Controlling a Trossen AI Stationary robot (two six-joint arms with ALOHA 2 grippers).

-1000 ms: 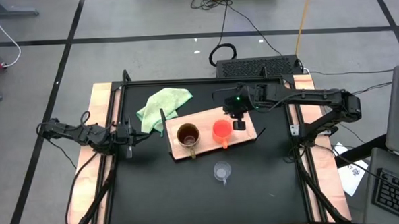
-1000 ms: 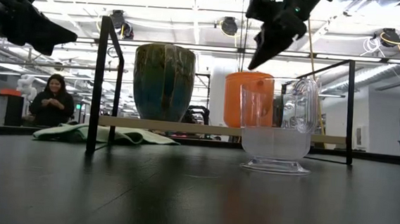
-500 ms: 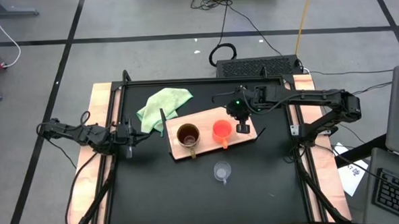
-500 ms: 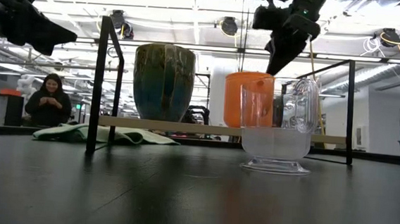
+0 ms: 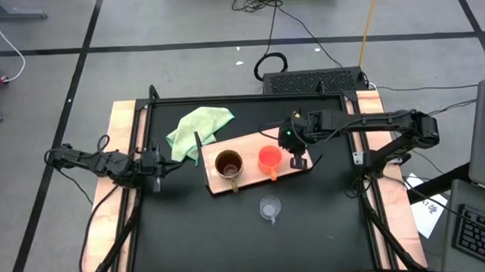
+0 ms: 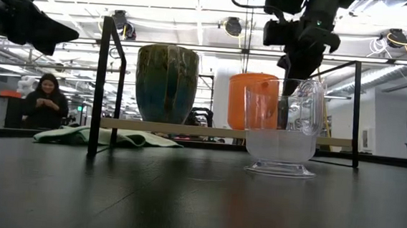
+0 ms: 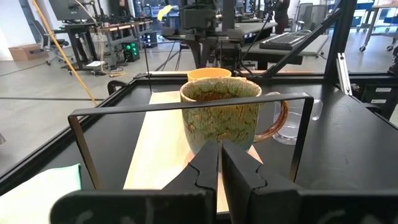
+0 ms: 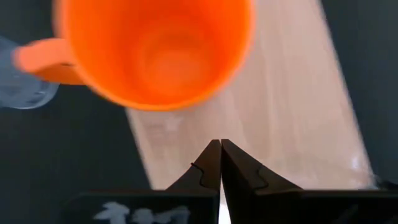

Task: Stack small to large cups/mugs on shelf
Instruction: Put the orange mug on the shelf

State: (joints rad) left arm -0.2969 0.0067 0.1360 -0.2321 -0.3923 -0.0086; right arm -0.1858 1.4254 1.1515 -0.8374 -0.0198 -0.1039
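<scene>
The right gripper (image 8: 219, 163) is pointing down over the shelf (image 5: 247, 144), fingers pressed together on nothing, just beside the orange cup (image 5: 269, 159) and above the board's bare end. The left gripper (image 7: 219, 167) is likewise closed and empty, hanging near the table's left edge, just short of the board's left end, with the brown mug (image 7: 222, 116) ahead of it.

3 vessels are showing: 1 brown mug (image 5: 229, 164) and 1 orange cup are standing side by side on the shelf, apart from each other, and 1 clear glass cup (image 5: 269, 209) is sitting alone on the black table (image 5: 198, 236), nearer the front edge. 1 light green cloth (image 5: 197, 126) is lying beside the board's far left corner.

Open black surface is spreading around the glass cup. A thin black frame is edging the table, with a grey taped floor around it. In the low view, a person (image 6: 47, 101) is standing far behind in a bright room.
</scene>
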